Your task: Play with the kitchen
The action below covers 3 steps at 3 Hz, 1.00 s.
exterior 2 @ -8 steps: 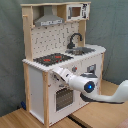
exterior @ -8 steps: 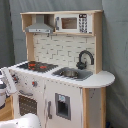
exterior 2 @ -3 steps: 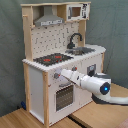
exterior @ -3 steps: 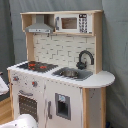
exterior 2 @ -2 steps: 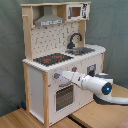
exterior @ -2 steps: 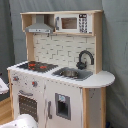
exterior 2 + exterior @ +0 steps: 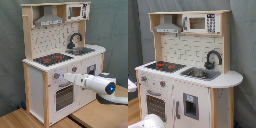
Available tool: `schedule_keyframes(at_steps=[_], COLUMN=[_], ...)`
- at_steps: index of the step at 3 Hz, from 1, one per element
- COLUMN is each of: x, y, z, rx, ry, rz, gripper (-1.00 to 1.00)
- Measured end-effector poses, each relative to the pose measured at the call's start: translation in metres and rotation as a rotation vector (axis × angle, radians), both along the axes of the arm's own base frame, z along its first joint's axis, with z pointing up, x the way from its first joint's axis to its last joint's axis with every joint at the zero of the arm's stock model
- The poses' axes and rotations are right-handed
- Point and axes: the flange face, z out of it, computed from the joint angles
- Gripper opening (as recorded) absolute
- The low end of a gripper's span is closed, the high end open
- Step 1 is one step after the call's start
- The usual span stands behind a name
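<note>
The arm has drawn back from the kitchen's front since a moment ago and is now reaching its gripper [image 7: 64,76] toward a knob [image 7: 56,76] below the stovetop corner of the kitchen [image 7: 37,85], which is standing against the grey curtain, presumably to turn that knob, though I cannot tell whether the fingers are open or closed.

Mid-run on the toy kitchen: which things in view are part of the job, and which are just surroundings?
Part of the job:
- toy kitchen
- its knobs, which the gripper is reaching
- oven door
- stovetop
- sink and faucet

Just surroundings:
- grey curtain behind
- wooden table underneath
</note>
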Motion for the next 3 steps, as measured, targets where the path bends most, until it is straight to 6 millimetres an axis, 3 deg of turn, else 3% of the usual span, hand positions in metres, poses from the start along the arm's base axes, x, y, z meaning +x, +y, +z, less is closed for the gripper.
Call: schedule_keyframes(at_steps=[2,3], x=[-0.015,-0.019], y=[-0.022,-0.038], z=[-0.002,0.007], rx=[-0.174,-0.236], ry=[0.003,-0.002], rz=[0.001,-0.009], gripper=[1.00,1.00])
